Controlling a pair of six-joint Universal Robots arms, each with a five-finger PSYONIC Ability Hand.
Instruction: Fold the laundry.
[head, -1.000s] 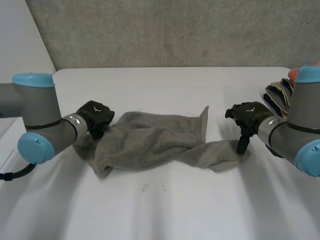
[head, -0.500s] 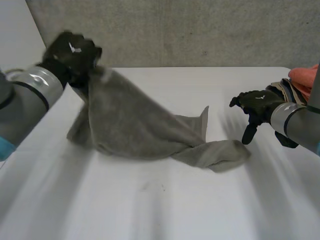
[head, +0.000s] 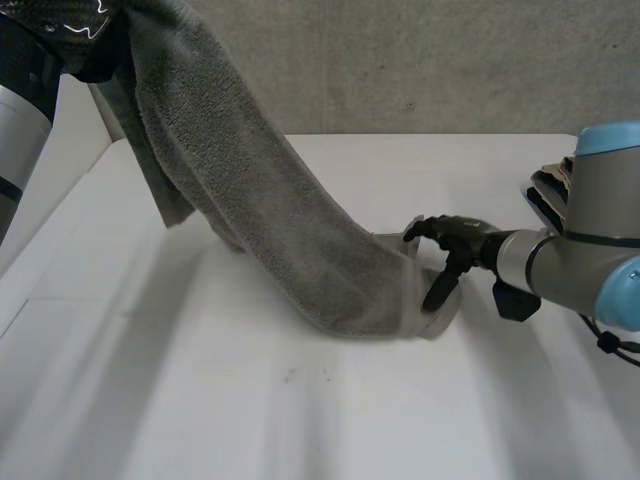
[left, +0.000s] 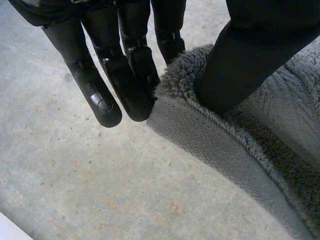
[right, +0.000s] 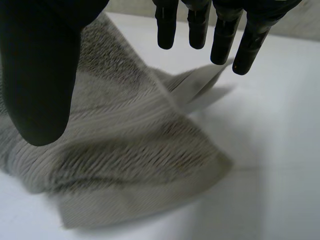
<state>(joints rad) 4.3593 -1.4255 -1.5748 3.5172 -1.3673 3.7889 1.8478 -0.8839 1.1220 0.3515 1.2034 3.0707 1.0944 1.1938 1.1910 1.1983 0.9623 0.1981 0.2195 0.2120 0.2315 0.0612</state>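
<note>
A grey towel (head: 250, 200) hangs slanting from high at the far left down to the white table (head: 300, 420), where its low end lies bunched. My left hand (head: 60, 30) holds the top end up in the air. In the left wrist view, the thumb and fingers (left: 130, 75) pinch the towel's fluffy edge (left: 260, 150). My right hand (head: 450, 245) hovers at the towel's low end, fingers open and slanting down to the left. The right wrist view has its straight fingers (right: 222, 40) and thumb spread above the towel (right: 125, 145), holding nothing.
A stack of folded clothes (head: 550, 190) sits at the table's right edge, behind my right arm. A concrete wall (head: 400, 60) runs along the back of the table. Bare tabletop lies in front of the towel and to its left.
My left hand has lifted the towel's left end from the table to high up at the left. The towel now hangs stretched. My right hand moved left to the low end.
</note>
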